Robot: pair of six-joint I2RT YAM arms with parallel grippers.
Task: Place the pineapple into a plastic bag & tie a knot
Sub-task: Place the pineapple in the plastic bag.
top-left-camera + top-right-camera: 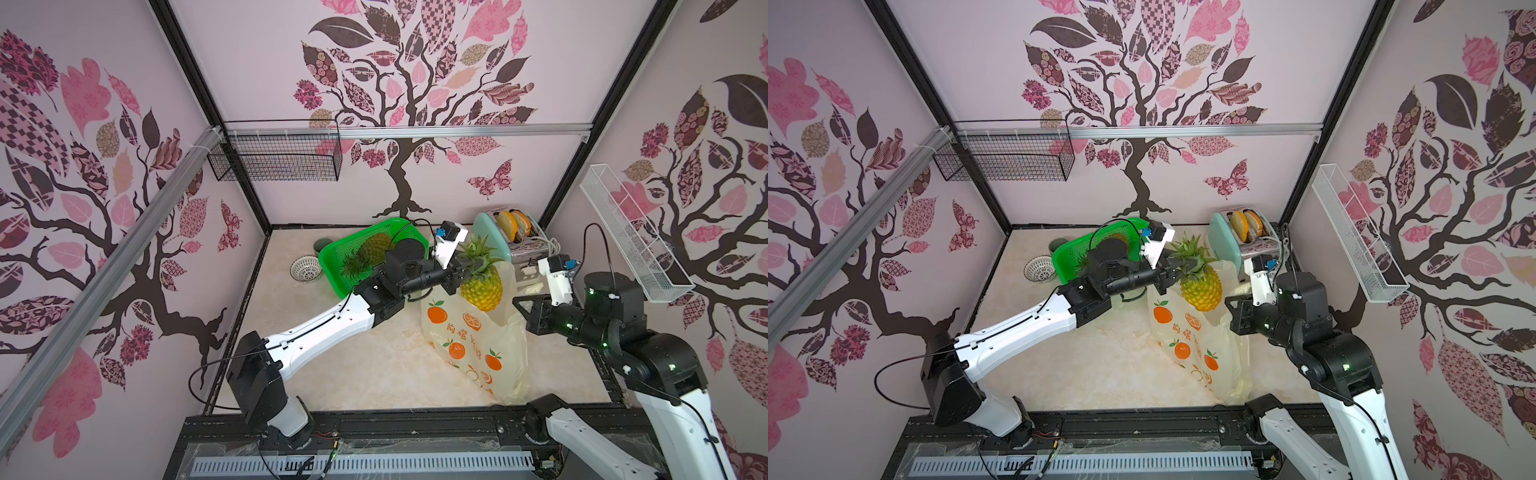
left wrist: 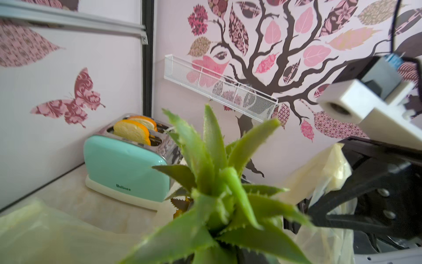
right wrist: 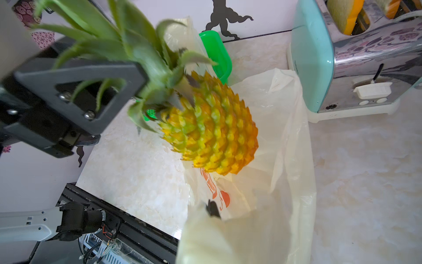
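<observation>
Far left on the table [image 1: 332,357], a little white strainer [image 1: 306,268] sits just beside the green basket [image 1: 332,266], and a second pineapple [image 1: 376,247] is lying in that basket.

Moving across, the left gripper [image 1: 459,277] is reaching out level. Its fingers are clamped on the leafy crown of the pineapple [image 1: 483,293]. The fruit hangs in the air, crown up and tilted a touch, and its yellow body dangles right over the open mouth of the plastic bag [image 1: 461,349]. In the right wrist view its lower end hovers at the rim, above the orange print. I can't tell whether it has dipped inside.

The bag stands on the table below, its mouth pulled wide and its bottom corner slumped toward the front edge.

Behind it, in the back corner, is the mint toaster [image 1: 494,232] with two slices poking out of the slots.

Over on the right, the right gripper [image 1: 524,304] is pinched tight on the bag's far rim, with pale yellow plastic bunched between its fingers [image 2: 331,212], holding that side up.
</observation>
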